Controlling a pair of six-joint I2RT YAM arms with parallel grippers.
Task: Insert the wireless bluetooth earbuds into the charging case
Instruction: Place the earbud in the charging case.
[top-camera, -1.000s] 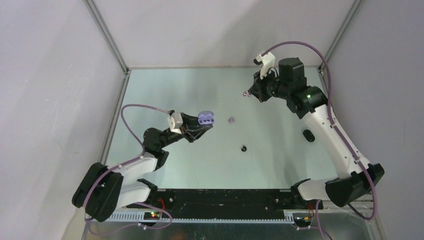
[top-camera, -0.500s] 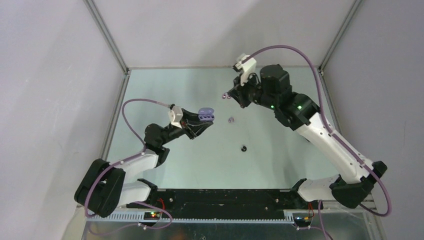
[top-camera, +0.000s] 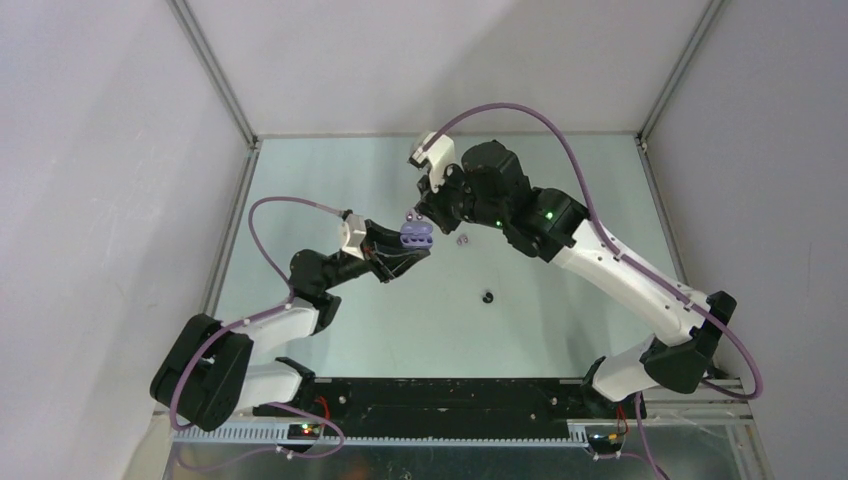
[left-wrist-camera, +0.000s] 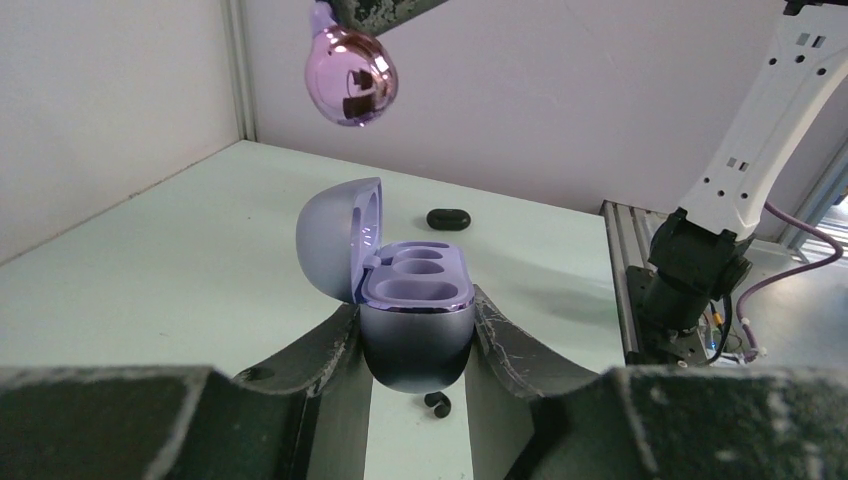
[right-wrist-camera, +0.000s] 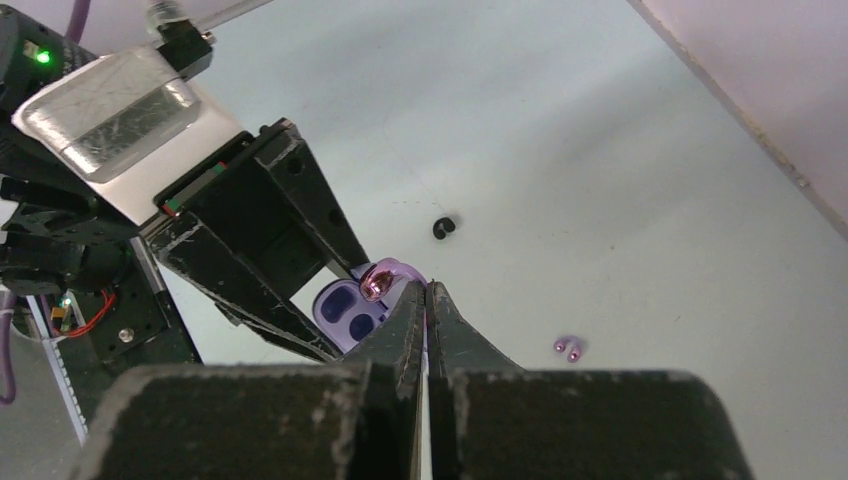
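The right gripper (right-wrist-camera: 425, 300) was pinched almost shut on a glossy purple bean-shaped earbud (left-wrist-camera: 350, 76), which hung from its tips. Below it, the left gripper (left-wrist-camera: 416, 345) clamped the open lavender plastic charging case (left-wrist-camera: 415, 300). The bud hung over the raised lid (left-wrist-camera: 335, 235), not the sockets (left-wrist-camera: 420, 268). It likely needed to be shifted over an empty socket, turned to match it, and then lowered slowly.
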